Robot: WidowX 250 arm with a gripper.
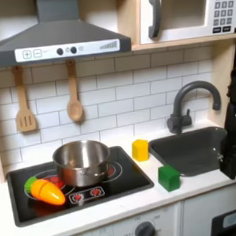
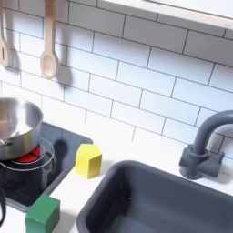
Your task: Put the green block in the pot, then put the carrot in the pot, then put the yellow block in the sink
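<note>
Toy kitchen counter as I see it from my remote station. In both exterior views the pot [image 1: 81,162] [image 2: 16,128] stands on the black stovetop [image 1: 120,180] [image 2: 68,150], over the burner with red rings, and I can see nothing inside it from these angles. The carrot [image 1: 46,191] lies on the stovetop at the first exterior view's left, touching or just beside the pot's wall, its green leafy tip pointing away from the sink. The yellow block [image 1: 141,149] [image 2: 88,160] stands upright on the white counter in the strip between stovetop and sink [image 1: 198,149] [image 2: 155,205], toward the tiled wall. The green block [image 1: 170,177] [image 2: 43,215] sits on the same strip nearer the counter's front edge, apart from the yellow block. The sink basin holds nothing that I can make out; its dark curved faucet [image 1: 184,105] [image 2: 207,141] rises at the back rim. The gripper [image 1: 235,146] hangs at the first exterior view's right edge, over the sink's far side, well apart from both blocks; it reads as a dark shape, and I cannot tell how its jaws stand. Two wooden utensils [image 1: 48,100] hang on the tiles beneath the range hood [image 1: 54,40].
</note>
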